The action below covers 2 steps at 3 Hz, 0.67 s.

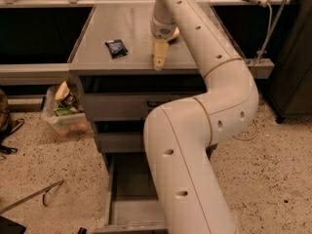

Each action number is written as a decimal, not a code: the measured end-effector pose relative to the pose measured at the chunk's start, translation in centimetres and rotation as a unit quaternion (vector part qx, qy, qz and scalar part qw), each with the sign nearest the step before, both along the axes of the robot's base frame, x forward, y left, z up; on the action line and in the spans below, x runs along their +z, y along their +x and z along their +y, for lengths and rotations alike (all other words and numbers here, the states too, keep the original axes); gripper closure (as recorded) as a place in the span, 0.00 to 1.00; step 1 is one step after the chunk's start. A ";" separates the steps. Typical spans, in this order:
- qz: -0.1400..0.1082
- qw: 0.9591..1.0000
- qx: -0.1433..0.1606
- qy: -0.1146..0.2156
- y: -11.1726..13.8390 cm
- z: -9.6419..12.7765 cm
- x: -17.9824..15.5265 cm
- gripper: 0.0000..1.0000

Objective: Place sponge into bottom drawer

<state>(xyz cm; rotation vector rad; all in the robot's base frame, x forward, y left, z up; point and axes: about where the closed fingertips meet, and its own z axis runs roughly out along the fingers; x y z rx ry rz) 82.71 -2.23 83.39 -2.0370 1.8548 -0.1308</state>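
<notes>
My gripper [161, 52] is low over the front part of the grey cabinet top [131, 28], just right of its middle. The sponge is not in view; I cannot tell whether it is under or inside the gripper. The bottom drawer [127, 177] stands pulled open at floor level below the two upper drawers. Its plain grey inside shows on the left, and my white arm [195, 145] covers its right part.
A dark blue packet [116, 47] lies on the cabinet top left of the gripper. A clear plastic bin with packaging [63, 112] sits on the floor left of the cabinet. A thin metal rod [30, 196] lies on the speckled floor. A dark cabinet [292, 72] stands at the right.
</notes>
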 end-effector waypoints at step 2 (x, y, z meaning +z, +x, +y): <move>0.000 1.000 0.000 0.000 0.0 0.0 0.0 0.00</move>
